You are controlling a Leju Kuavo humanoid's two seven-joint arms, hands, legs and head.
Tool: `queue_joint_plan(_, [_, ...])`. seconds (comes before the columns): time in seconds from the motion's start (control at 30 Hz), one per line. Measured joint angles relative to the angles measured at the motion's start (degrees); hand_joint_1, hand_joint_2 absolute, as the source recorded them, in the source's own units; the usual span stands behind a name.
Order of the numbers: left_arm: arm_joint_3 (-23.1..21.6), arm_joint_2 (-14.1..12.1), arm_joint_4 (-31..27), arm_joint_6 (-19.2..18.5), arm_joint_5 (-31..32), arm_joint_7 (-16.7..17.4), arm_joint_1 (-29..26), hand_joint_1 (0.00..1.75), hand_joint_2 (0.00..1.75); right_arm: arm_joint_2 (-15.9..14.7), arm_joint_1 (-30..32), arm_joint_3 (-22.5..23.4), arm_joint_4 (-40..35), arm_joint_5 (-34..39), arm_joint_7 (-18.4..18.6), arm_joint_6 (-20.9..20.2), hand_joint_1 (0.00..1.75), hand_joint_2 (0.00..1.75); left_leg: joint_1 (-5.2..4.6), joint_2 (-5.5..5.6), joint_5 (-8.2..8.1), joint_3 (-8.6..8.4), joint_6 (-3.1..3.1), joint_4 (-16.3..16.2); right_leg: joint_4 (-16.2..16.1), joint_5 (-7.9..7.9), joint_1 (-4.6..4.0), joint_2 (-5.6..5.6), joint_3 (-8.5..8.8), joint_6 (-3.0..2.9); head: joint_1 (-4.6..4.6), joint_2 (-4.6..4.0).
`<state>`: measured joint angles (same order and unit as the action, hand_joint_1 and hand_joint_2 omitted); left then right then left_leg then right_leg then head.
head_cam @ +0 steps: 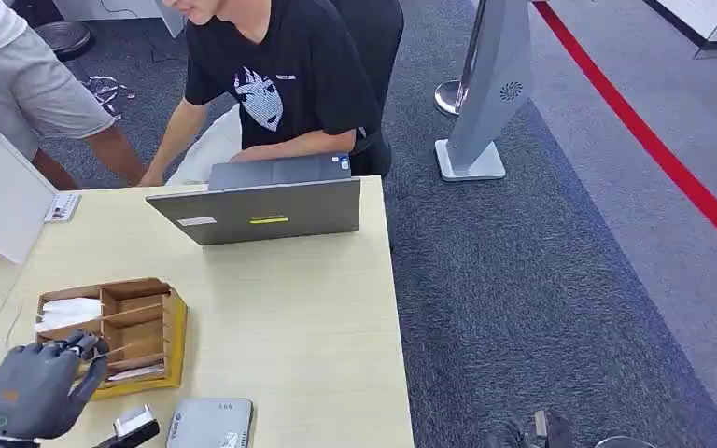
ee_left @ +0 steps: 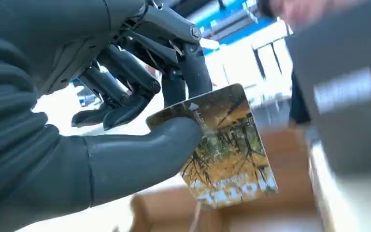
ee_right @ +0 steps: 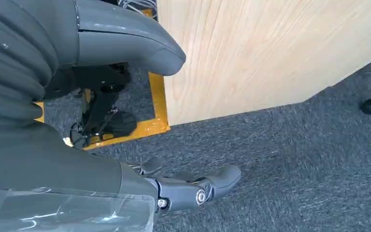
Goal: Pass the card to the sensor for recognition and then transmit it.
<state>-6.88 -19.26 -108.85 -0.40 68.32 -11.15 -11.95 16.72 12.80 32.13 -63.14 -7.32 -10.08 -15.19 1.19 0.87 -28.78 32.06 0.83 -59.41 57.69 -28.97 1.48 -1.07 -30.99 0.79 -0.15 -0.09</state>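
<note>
Left hand pinches the card between thumb and fingers, the other fingers curled just above it; the card is a printed one with a tree scene, hanging free past the thumb tip. In the head view the left hand hovers at the near left corner of the light wood table, just beside the brown cardboard organizer box, whose compartments hold white slips. The card is lifted clear of the box. Judged step: card picked up, now to be carried to the sensor. The likely sensor is the flat grey reader at the near table edge, just right of the hand, with the hand's own wrist camera between them; I cannot confirm that the grey one reads cards. Next move calls for a short sideways carry and turning the card face flat toward the reader, without loosening the pinch. Right hand hangs beside the table over grey carpet, fingers loosely apart, holding nothing. Around: a grey laptop at the far edge, a seated person in a black shirt behind it, a second person standing at far left. The path to the reader looks unobstructed.
</note>
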Motion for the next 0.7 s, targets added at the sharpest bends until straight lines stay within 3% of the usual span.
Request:
queue_joint_plan(0.2, [0.1,-0.6,-6.7,-3.5,-2.9,-0.2,7.1,1.75,1.75,0.0,0.0,-0.3,0.1,0.1,0.4,0.2,0.00,1.75,0.00,0.03,0.02,-0.01,0.01,0.0,0.0,0.06,0.00,0.00,-0.01,-0.02,0.02,0.00])
queue_joint_plan(0.33, [0.6,-1.4,-8.0,-4.8,-3.3,0.9,11.2,1.75,1.75,0.0,-0.1,-0.4,0.3,-0.3,0.3,0.1,0.00,1.75,0.01,0.02,0.03,-0.02,0.01,0.0,0.0,0.06,-0.01,-0.02,-0.02,-0.02,0.02,0.00])
queue_joint_plan(0.7, [5.4,-4.5,-0.9,-10.0,-0.8,7.8,21.5,1.75,1.75,0.0,-0.2,-0.4,1.3,-3.3,0.4,-1.9,0.00,1.75,0.01,0.02,0.07,0.00,0.03,0.0,0.0,0.07,0.00,-0.03,-0.01,-0.02,0.02,0.00])
